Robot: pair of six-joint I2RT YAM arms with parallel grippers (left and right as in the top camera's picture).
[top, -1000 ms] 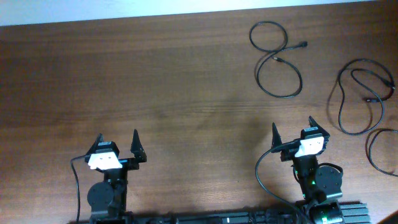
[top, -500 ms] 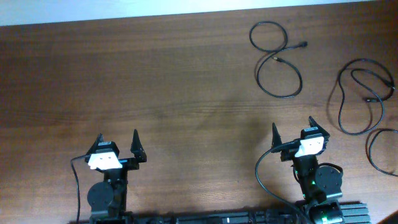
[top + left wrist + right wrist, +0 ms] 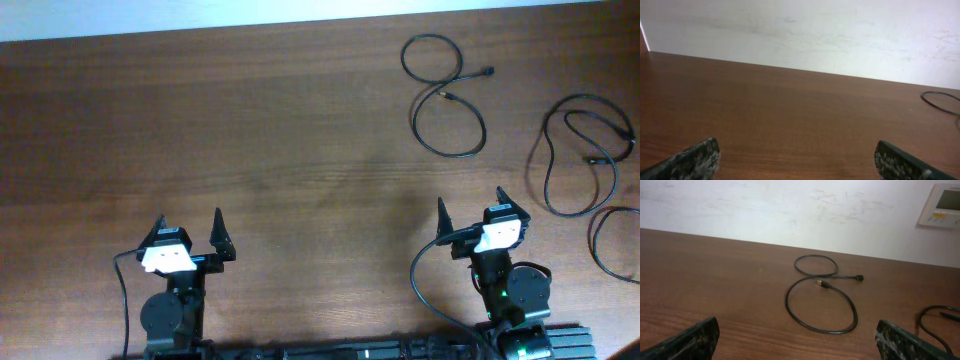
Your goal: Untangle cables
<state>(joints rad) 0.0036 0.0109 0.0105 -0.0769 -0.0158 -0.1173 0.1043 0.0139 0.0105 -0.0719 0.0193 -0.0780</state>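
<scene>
Apparently job done: cables [image 3: 445, 95] lay as separate loops, far right of table [image 3: 250, 130]; left end effector [image 3: 189, 220], right end effector [image 3: 470, 198] both spread, empty, parked clear.

Counter [image 3: 250, 130]: everything lies on it.
First cable [image 3: 444, 95]: far side, right of the middle.
Second cable [image 3: 547, 165]: right of the first.
Third cable [image 3: 594, 238]: right edge, nearer.
Right end effector [image 3: 470, 212]: before the first cable.

No text can be read; the wall panel [image 3: 942, 205] markings are too small.
</scene>
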